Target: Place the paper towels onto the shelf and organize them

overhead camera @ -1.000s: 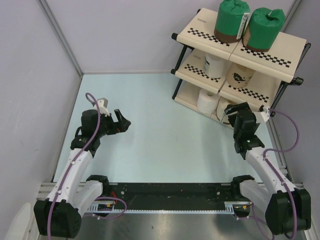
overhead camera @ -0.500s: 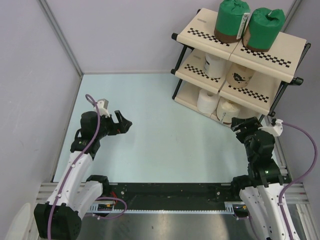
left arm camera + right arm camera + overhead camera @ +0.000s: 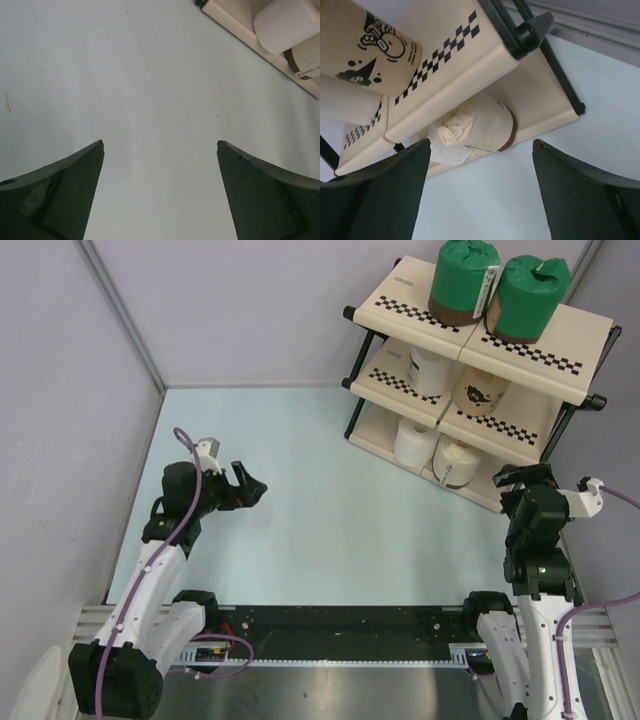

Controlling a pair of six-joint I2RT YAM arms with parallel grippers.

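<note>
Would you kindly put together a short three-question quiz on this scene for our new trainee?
1. True or false: the left gripper is holding a roll.
2. How many green rolls stand on the top tier of the shelf? A) one B) two C) three
3. Fill in the blank: the cream-wrapped roll sits on the ____ tier.

Key:
1. False. Its jaws stand open with nothing between them.
2. B.
3. Bottom.
</note>
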